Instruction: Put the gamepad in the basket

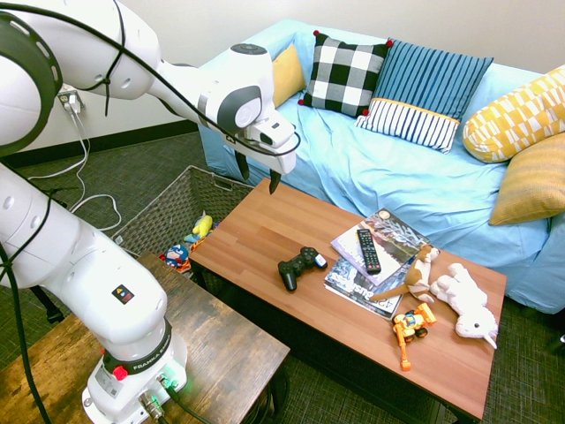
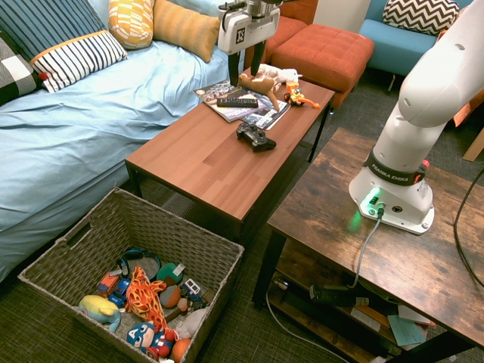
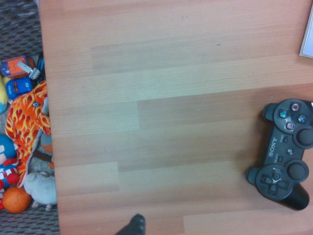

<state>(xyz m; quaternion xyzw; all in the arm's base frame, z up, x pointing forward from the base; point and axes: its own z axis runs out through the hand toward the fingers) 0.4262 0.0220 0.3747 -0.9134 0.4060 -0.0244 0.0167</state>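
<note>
The black two-horned gamepad [image 1: 300, 265] [image 2: 255, 136] [image 3: 286, 152] lies flat on the brown wooden coffee table [image 1: 256, 234], near its middle. My gripper [image 1: 259, 174] [image 2: 245, 69] hangs open well above the table, nothing between its fingers, off to the basket side of the gamepad. The grey woven basket [image 1: 163, 212] [image 2: 57, 265] stands on the floor against the table's short end. Several toys lie in the basket, and they show at the edge of the wrist view.
A black remote [image 1: 368, 250] rests on stacked magazines [image 1: 353, 283] just beyond the gamepad. Plush animals [image 1: 463, 300] and an orange toy truck [image 1: 411, 329] sit at the table's far end. A blue sofa [image 1: 397, 168] with pillows runs along the table's far side.
</note>
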